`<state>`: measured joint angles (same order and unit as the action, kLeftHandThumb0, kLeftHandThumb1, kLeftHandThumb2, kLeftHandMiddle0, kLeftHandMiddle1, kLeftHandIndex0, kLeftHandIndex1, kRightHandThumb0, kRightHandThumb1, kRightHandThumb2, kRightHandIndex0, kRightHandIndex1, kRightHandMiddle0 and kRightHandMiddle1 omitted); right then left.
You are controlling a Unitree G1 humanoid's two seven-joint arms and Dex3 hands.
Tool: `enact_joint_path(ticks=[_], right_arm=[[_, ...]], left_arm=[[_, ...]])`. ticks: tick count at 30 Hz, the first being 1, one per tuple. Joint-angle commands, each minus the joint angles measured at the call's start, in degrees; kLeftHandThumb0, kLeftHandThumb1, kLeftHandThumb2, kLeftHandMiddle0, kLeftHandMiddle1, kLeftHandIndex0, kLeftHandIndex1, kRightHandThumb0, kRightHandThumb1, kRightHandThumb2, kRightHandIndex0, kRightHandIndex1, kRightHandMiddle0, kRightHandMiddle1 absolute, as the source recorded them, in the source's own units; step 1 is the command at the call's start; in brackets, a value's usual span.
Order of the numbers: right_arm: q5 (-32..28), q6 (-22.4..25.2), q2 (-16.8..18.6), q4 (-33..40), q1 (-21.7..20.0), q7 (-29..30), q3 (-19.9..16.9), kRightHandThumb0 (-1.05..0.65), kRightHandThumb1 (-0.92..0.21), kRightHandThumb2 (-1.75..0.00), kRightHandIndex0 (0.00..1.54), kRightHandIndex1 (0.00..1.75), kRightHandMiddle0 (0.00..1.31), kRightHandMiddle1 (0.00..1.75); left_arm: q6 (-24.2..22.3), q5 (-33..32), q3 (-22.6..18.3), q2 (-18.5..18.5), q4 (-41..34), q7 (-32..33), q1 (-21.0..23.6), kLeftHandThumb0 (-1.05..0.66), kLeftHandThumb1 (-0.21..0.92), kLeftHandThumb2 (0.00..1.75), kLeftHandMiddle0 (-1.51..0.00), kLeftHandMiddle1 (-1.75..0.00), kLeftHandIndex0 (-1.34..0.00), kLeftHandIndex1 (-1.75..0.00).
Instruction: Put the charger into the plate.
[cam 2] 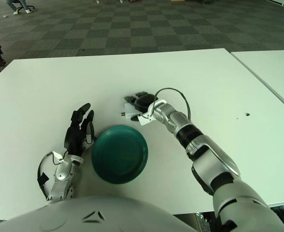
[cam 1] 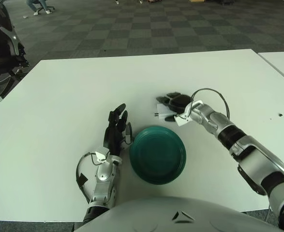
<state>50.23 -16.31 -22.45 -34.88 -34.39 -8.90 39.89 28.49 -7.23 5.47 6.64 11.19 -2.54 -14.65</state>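
A dark green plate (cam 1: 157, 154) lies on the white table (cam 1: 59, 96) near its front edge. A small white charger (cam 1: 166, 115) with its prongs pointing left sits just beyond the plate's far rim. My right hand (cam 1: 173, 102) reaches in from the right, its black fingers curled over the charger and holding it low over the table. My left hand (cam 1: 116, 126) shows beside the plate on its left, fingers spread and holding nothing.
A second white table (cam 1: 282, 63) stands at the right across a narrow gap. A dark chair (cam 1: 1, 43) stands off the table's far left corner. Checkered carpet lies beyond the far edge.
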Motion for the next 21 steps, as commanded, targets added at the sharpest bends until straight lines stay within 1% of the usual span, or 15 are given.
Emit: enact_joint_path(ticks=[1,2,5,8,11,17,20,21], right_arm=[[0.1,-0.3,-2.5,3.1,4.1,-3.9,0.7,-0.88,-0.92,-0.89,0.1,0.01,0.0,0.08],[0.0,-0.3,-3.0,4.2,4.6,-4.3,0.6,-0.87,-0.92,-0.89,0.1,0.01,0.0,0.09],[-0.5,-0.1,-5.4,11.3,7.2,-6.7,-0.2,-0.87,-0.92,-0.88,0.1,0.01,0.0,0.08],[-0.3,0.4,-5.9,13.7,7.8,-8.4,-0.5,-0.87,-0.92,-0.88,0.1,0.01,0.0,0.07],[0.1,1.6,-5.9,14.8,8.1,-10.0,-0.9,-0.9,-0.92,-0.88,0.09,0.0,0.0,0.02],[0.6,3.4,-5.7,16.3,8.4,-11.9,-1.3,-0.92,-0.92,-0.89,0.08,0.0,0.0,0.0],[1.2,3.9,-4.5,13.8,7.3,-11.7,-0.8,-0.93,-0.92,-0.89,0.07,0.0,0.0,0.0],[1.5,4.0,-3.7,11.5,6.5,-11.0,-0.5,-0.93,-0.92,-0.89,0.06,0.0,0.0,0.0]], left_arm=[[-0.6,0.1,0.8,2.9,2.7,0.7,-3.4,-0.81,0.92,0.89,-0.26,0.0,0.0,-0.72],[-0.6,0.1,0.9,2.9,2.7,0.7,-3.4,-0.81,0.92,0.89,-0.26,0.0,0.0,-0.72],[-0.9,-0.3,1.0,2.8,2.6,0.6,-3.4,-0.82,0.92,0.89,-0.26,0.0,0.0,-0.72],[-1.5,-0.8,1.1,2.7,2.3,0.4,-3.4,-0.82,0.92,0.89,-0.26,0.0,0.0,-0.72],[-1.9,-1.0,1.1,2.8,2.2,0.3,-3.3,-0.81,0.92,0.89,-0.27,-0.01,0.0,-0.72],[-2.1,-1.6,1.2,2.7,2.2,0.2,-3.2,-0.81,0.92,0.89,-0.28,-0.01,0.0,-0.72],[-2.0,-2.0,1.1,2.7,2.4,-0.1,-3.1,-0.81,0.92,0.89,-0.27,0.0,0.0,-0.72],[-1.9,-2.2,1.1,2.7,2.5,-0.1,-3.0,-0.81,0.92,0.89,-0.27,0.0,0.0,-0.72]])
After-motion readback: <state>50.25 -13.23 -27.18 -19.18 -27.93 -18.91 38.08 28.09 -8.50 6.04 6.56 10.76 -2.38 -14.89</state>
